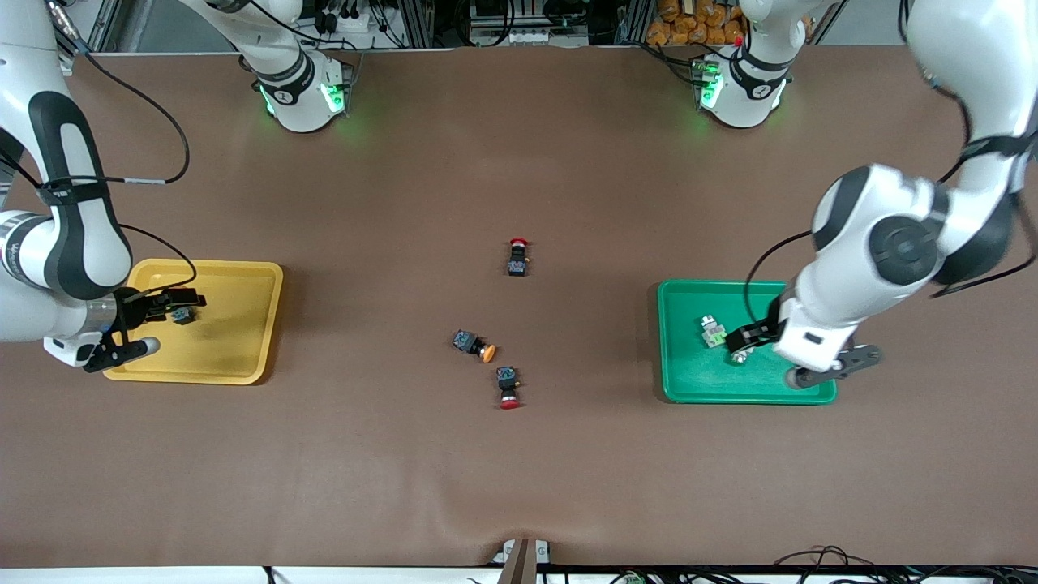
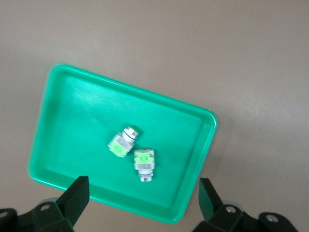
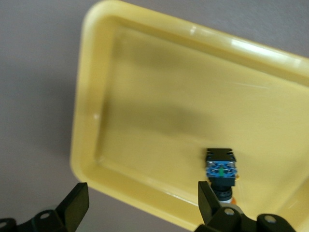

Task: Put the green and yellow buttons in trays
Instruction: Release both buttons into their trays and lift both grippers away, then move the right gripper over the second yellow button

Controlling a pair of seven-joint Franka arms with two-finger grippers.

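Two red-capped switches lay on the brown counter (image 1: 519,470), well apart. One (image 1: 517,257) sat near the counter's middle; the other (image 1: 508,387) lay closer to the front camera's edge, its red cap toward that edge.

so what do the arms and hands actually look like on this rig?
Both arms are glossy white with black joint bands and dark round joint caps; thin black cables loop along them. Their bases glow green. The left hand and right hand are black, each with two flat wedge-shaped fingers on a black bracket with bolt holes.
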